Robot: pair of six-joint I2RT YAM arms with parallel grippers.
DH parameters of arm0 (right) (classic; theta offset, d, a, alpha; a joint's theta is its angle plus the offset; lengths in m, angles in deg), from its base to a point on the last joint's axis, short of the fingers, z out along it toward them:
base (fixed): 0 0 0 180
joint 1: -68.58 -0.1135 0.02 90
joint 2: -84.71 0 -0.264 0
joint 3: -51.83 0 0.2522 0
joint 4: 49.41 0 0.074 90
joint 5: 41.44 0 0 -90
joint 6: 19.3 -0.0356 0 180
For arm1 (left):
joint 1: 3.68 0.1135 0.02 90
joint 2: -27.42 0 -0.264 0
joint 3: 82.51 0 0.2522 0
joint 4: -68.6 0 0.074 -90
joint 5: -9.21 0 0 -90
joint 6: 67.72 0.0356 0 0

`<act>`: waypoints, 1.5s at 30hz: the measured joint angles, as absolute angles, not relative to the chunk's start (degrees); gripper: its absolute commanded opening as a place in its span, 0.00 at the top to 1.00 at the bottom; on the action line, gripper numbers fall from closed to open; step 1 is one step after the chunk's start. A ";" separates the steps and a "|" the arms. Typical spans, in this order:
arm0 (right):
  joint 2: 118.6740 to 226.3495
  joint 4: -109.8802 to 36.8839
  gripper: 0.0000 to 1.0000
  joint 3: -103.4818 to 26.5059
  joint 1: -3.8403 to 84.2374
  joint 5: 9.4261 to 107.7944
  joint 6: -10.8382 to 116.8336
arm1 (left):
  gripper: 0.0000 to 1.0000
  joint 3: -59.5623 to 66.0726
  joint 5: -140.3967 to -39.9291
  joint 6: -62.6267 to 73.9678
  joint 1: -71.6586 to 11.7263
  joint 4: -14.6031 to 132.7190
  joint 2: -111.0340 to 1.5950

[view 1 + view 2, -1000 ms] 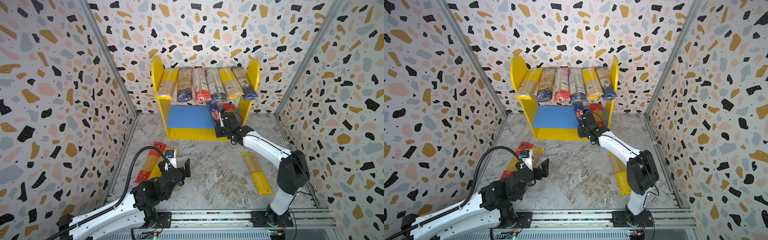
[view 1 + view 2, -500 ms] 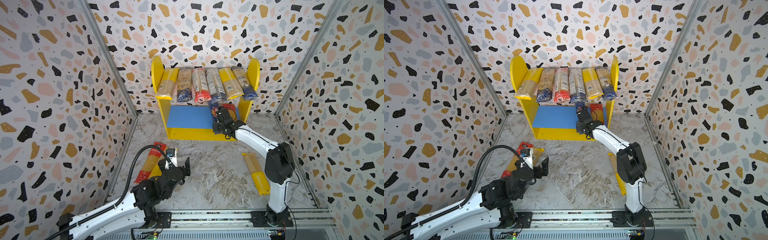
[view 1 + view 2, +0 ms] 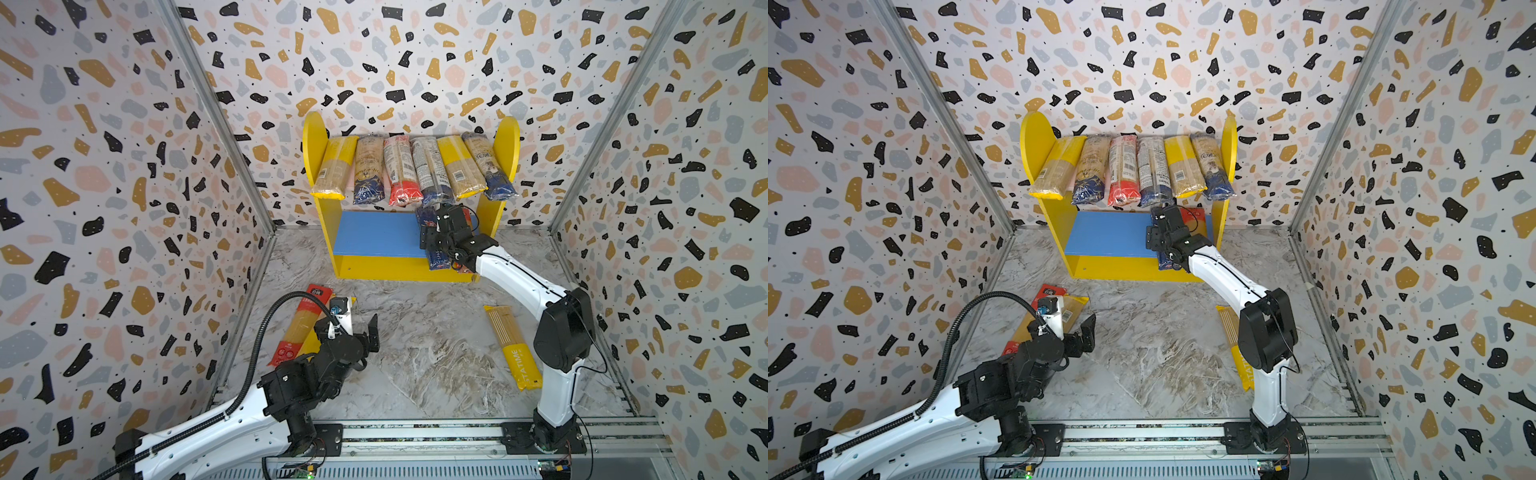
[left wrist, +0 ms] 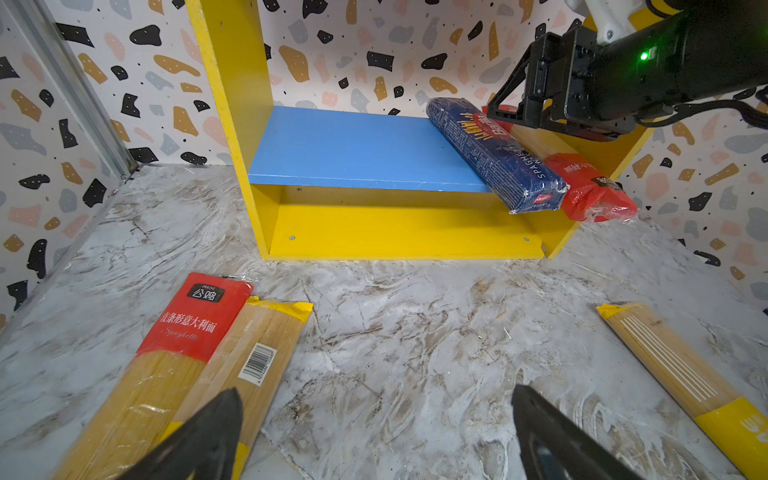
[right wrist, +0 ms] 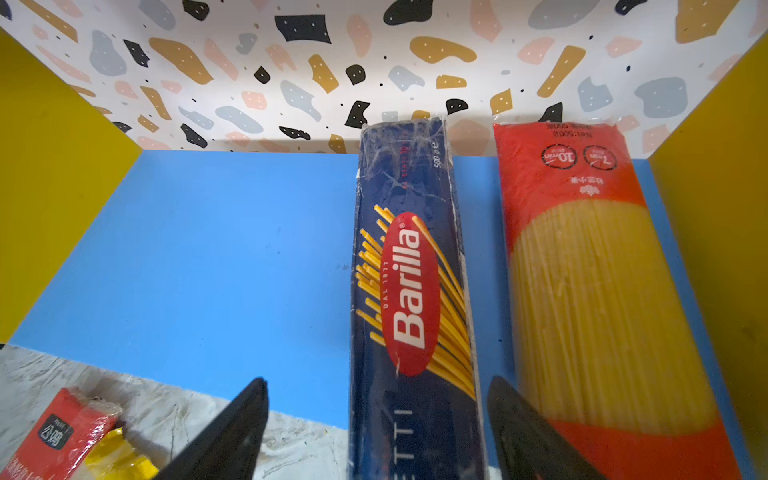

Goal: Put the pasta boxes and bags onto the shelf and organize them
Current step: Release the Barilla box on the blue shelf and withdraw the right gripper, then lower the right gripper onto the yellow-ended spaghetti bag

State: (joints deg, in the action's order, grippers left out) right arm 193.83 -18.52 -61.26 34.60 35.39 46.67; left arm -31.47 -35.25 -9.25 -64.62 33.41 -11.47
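Barilla box [image 5: 409,291]: lies on the blue lower board [image 5: 208,249] of the shelf [image 3: 316,137], beside a red-ended pack [image 5: 582,291], front end overhanging. Six packs [image 3: 401,170] lie side by side above. Right gripper [image 5: 378,380]: jaws apart, straddling it. Left gripper [image 4: 374,390]: wide, empty, above marble-pattern tabletop [image 3: 415,353]. Enclosure: terrazzo-print walls [image 3: 104,208] on three sides.

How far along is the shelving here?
Done: six packs atop the shelf, Barilla box and red-ended bag on its blue board. In hand: nothing; the open right tool straddles the Barilla box. Left: three packs on the table, two by the open left tool.
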 measured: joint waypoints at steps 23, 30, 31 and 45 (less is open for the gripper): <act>151.54 -15.27 0.11 -14.25 36.70 31.37 42.67 | 0.01 -33.28 -39.17 -10.78 -64.62 38.33 -16.10; 147.98 -13.06 0.05 -4.87 44.44 33.01 38.53 | 0.00 -33.46 -42.12 -10.98 -64.62 41.49 -21.61; 148.08 -13.10 0.04 -4.13 45.90 33.53 38.23 | 0.01 -33.46 -42.42 -10.98 -64.62 41.78 -22.01; 153.13 -18.11 0.02 3.67 57.07 41.40 35.76 | 0.01 -33.46 -43.73 -10.76 -64.62 44.29 -22.90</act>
